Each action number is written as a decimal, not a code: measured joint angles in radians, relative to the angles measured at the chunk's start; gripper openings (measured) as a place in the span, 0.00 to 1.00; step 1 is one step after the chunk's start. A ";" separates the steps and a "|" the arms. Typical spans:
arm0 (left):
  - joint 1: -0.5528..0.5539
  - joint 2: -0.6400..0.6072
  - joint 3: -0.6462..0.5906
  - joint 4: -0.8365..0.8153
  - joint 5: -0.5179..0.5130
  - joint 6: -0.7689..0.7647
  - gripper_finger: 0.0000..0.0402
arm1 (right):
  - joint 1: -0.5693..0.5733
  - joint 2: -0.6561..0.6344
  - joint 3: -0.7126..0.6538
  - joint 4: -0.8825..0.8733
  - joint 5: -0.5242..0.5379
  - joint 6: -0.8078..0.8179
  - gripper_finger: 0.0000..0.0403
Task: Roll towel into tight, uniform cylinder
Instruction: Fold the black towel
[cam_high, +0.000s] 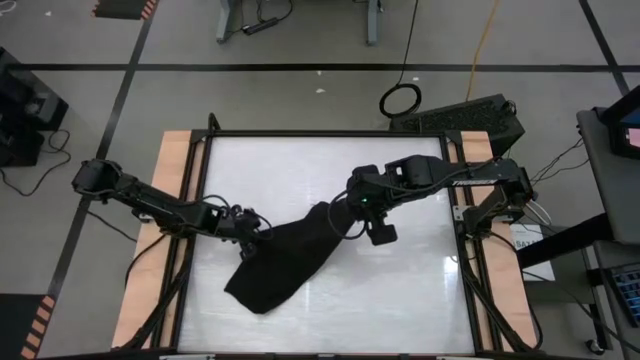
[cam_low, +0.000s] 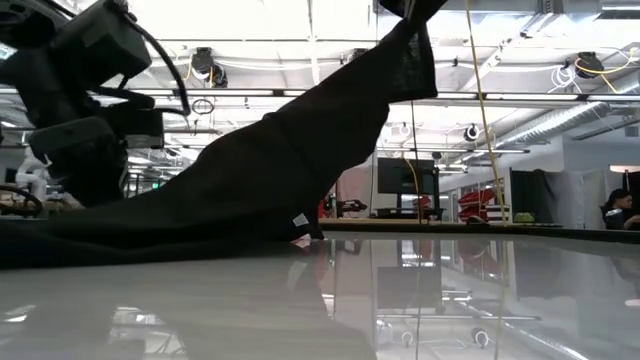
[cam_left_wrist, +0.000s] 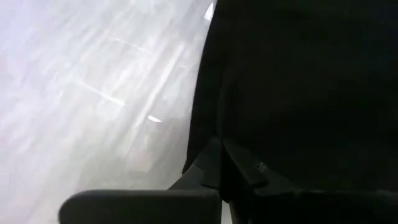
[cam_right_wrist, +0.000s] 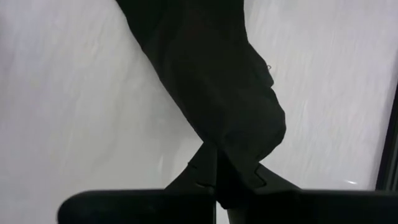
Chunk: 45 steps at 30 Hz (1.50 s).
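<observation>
The black towel (cam_high: 285, 262) lies slantwise across the middle of the white table (cam_high: 400, 300). Its far right end is raised, and the rest slopes down to the tabletop. In the low view the towel (cam_low: 270, 170) rises from the table at the left up to the picture's top, with its small white tag (cam_low: 300, 221) at the lower edge. My right gripper (cam_high: 342, 214) is shut on the raised end. My left gripper (cam_high: 252, 238) is shut on the towel's left edge, low near the table. My left gripper pinches the towel's left edge (cam_left_wrist: 233, 134) between its two shut fingers (cam_left_wrist: 205, 165), close above the tabletop. One layer or several, I cannot tell. My right gripper pinches the towel's bunched far right end (cam_right_wrist: 239, 146) between its two fingers (cam_right_wrist: 202, 165), coming from above. That end is lifted clear, and the cloth hangs below it, sloping down to the part on the table (cam_high: 262, 292).
The table has a black frame and wooden side strips (cam_high: 170, 180). Bare white tabletop lies on the far side (cam_high: 300, 165) and toward the right and near edges. A black box (cam_high: 470, 115) and a cable ring lie on the floor beyond the far edge.
</observation>
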 joint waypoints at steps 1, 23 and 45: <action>0.000 0.000 0.017 -0.021 -0.010 0.012 0.01 | 0.000 0.000 0.000 -0.006 0.003 -0.004 0.00; 0.000 -0.083 1.051 -0.760 -0.527 0.478 0.00 | -0.012 -0.216 0.000 -0.038 0.596 0.032 0.00; -0.207 -0.028 1.276 -0.479 -0.156 0.722 0.00 | 0.157 -0.553 0.000 0.123 -0.193 0.352 0.00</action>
